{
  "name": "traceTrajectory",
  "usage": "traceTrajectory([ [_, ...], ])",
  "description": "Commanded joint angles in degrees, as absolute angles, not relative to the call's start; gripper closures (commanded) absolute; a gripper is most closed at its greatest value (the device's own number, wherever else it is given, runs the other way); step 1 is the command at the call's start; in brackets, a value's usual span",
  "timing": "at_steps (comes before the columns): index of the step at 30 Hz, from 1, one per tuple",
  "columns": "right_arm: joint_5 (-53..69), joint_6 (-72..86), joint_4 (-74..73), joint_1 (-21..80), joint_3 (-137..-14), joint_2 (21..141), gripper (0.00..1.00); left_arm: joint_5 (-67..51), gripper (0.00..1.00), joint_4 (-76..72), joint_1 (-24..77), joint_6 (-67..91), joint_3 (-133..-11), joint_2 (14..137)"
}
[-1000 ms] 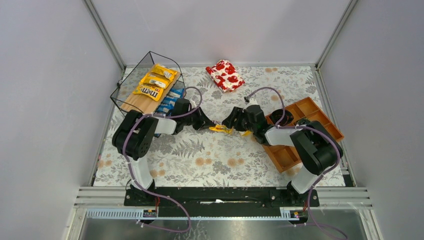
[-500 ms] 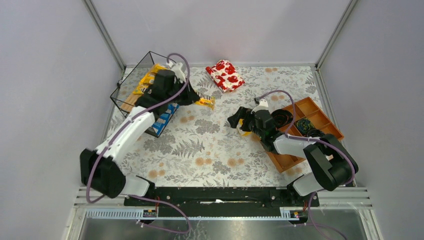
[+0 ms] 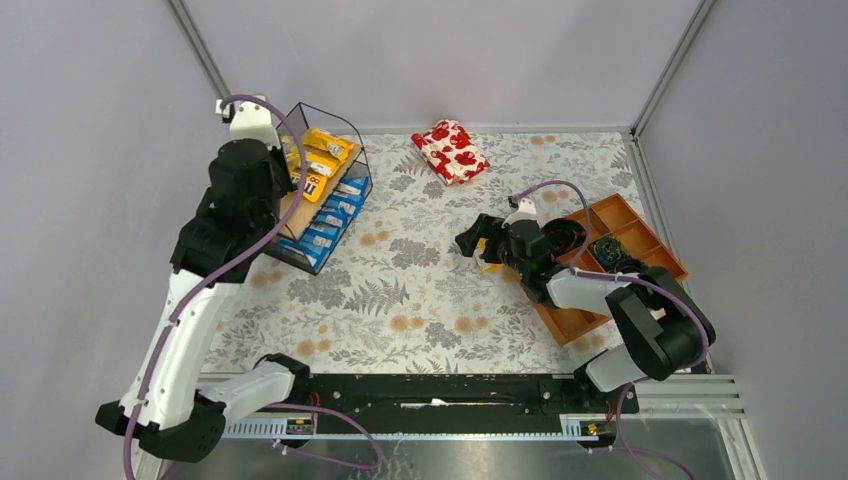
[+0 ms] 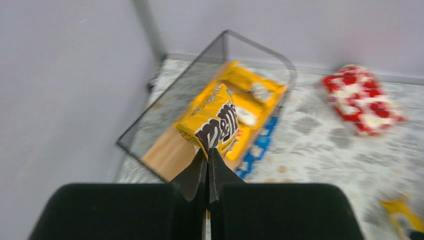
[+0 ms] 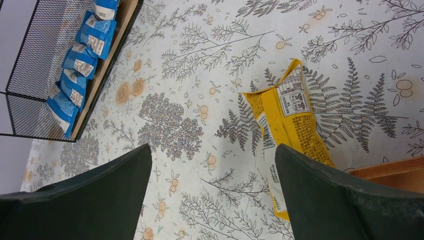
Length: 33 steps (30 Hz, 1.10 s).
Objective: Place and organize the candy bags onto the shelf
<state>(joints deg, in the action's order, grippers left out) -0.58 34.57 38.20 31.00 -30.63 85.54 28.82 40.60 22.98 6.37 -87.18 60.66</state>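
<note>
One yellow glossy M&M's packet (image 4: 212, 122) is pinched in the left gripper (image 4: 207, 152) above the black wire shelf (image 4: 167, 156). We count three yellow packets (image 3: 315, 163) on its upper board and five blue packets (image 5: 80, 60) on the lower. The right gripper (image 5: 212, 148) is spread wide over a fourth yellow bag (image 5: 290, 125), which lies just beside the orange compartment tray (image 5: 395, 170). A red-and-white floral pouch (image 3: 451, 150) lies at the far edge.

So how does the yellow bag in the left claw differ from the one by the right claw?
The held bag stands in the air by the shelf, pinched at one edge by the shut left gripper; the loose bag lies flat on the table before the open right gripper. The held bag shows its logo, the loose bag its barcode side. Both are yellow.
</note>
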Motion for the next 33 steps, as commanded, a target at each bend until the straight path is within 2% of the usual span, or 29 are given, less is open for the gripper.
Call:
traceTrajectory([
  [1,-1.11,33.84,40.80,30.71,-32.16,86.21,0.00,49.75,1.00,38.64,23.55,1.74,-81.30,60.89],
  [4,-0.97,33.92,40.80,30.72,-32.17,86.46,0.00,56.93,1.00,32.16,23.76,-2.76,-75.87,60.77],
  [10,-0.78,34.01,40.83,30.61,-32.40,86.66,0.00,59.45,1.00,21.85,23.99,-9.16,-67.16,63.52],
  [20,-0.09,34.28,41.14,30.36,-32.18,86.74,0.00,60.11,1.00,13.46,23.99,-11.81,-63.63,71.23],
  [25,-0.09,34.61,41.29,30.04,-32.21,86.92,0.00,65.48,1.00,10.27,23.99,-13.38,-62.46,75.81],
  [33,1.74,35.05,41.75,29.49,-32.16,87.34,0.00,65.43,1.00,6.38,22.83,-12.56,-59.62,76.74],
])
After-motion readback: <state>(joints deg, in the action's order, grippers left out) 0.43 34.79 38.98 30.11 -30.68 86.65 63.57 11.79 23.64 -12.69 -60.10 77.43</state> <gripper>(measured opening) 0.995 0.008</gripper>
